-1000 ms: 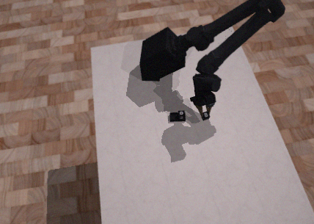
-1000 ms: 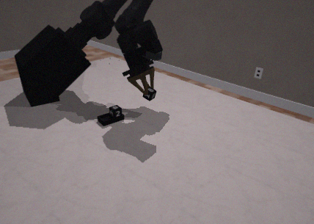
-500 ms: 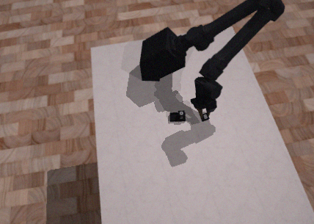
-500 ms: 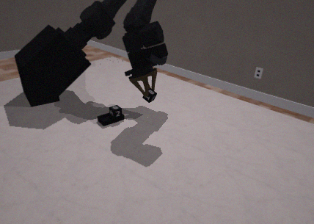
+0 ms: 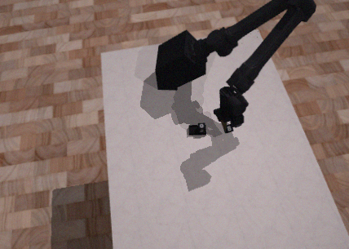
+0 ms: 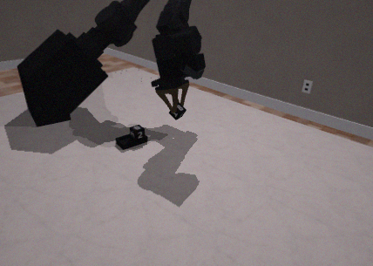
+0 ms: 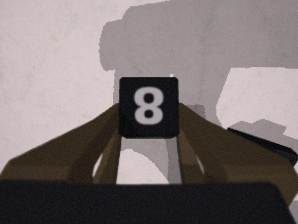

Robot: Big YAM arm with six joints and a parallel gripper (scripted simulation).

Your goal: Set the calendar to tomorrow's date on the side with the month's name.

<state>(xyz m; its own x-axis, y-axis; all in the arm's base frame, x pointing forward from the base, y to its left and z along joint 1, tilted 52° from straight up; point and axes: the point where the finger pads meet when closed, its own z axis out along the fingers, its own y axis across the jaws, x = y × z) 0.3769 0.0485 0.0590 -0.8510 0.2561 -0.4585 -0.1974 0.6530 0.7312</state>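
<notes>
Your arm (image 5: 261,51) reaches out from its base near the worktop's far edge, folds at the elbow and drops its wrist toward the middle of the top. Your gripper (image 6: 177,109) hangs raised above the surface, fingers pointing down (brown, angled inward), clamped on a cube (image 7: 149,107).

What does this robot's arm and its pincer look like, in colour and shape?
The arm is matt black, built of thick rounded tubes with bulky joints, rising from a big angular black block. The pincer has two slim olive-brown fingers that taper to a V. No cables or markings show.
</notes>
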